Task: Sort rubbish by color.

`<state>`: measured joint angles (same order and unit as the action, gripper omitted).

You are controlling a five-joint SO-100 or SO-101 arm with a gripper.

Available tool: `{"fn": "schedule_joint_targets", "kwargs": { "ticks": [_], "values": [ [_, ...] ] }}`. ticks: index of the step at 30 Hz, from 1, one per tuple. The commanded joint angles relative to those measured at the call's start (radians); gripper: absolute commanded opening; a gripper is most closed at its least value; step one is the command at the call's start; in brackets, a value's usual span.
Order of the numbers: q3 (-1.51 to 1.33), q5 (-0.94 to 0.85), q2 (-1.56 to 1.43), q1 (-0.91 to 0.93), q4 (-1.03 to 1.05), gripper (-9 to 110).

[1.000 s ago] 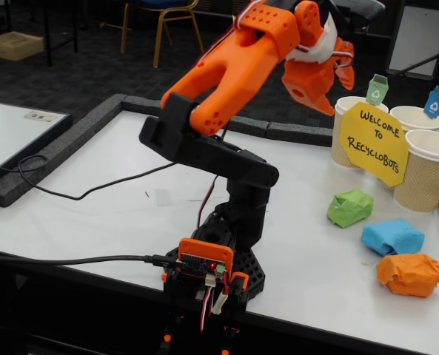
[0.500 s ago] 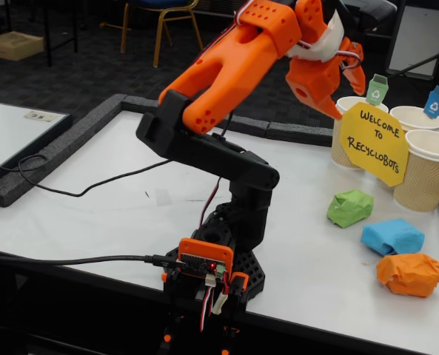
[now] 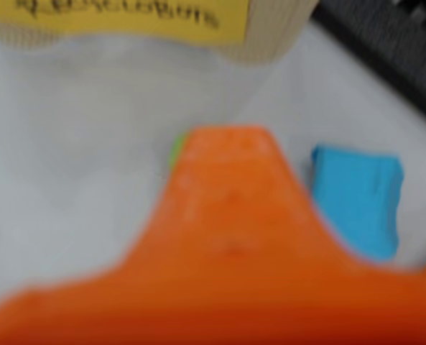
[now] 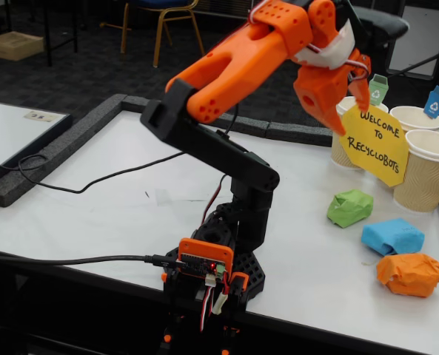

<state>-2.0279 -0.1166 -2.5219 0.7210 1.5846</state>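
Note:
Three crumpled paper lumps lie on the white table at the right of the fixed view: a green lump (image 4: 350,208), a blue lump (image 4: 392,237) and an orange lump (image 4: 411,274). My orange gripper (image 4: 352,118) hangs in the air above and left of the green lump, in front of the yellow sign (image 4: 374,144), holding nothing. Its jaws stand partly open. The blurred wrist view is filled by one of its fingers (image 3: 227,215), with the blue lump (image 3: 358,198) to the right and a sliver of the green lump (image 3: 175,151) behind the finger.
Three beige ribbed paper cups with small flags stand at the back right, the nearest cup (image 4: 426,174) beside the sign. A black foam border (image 4: 56,148) rims the table. A black cable (image 4: 93,185) runs across the left side to the arm's base (image 4: 219,266).
The arm has stretched further right. The gripper has moved right and a little down, closer to the sign and cups. The lumps have not moved.

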Motion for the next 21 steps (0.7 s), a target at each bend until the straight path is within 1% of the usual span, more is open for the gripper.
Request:
{"fn": "schedule_joint_targets", "kwargs": {
  "ticks": [1, 13, 21],
  "values": [
    [0.083, -0.083, 0.002, 0.026, 0.031, 12],
    [0.017, -0.095, 0.002, 0.026, -0.018, 12],
    [-0.043, -0.095, 0.009, 0.026, -0.107, 12]
  ]
}}
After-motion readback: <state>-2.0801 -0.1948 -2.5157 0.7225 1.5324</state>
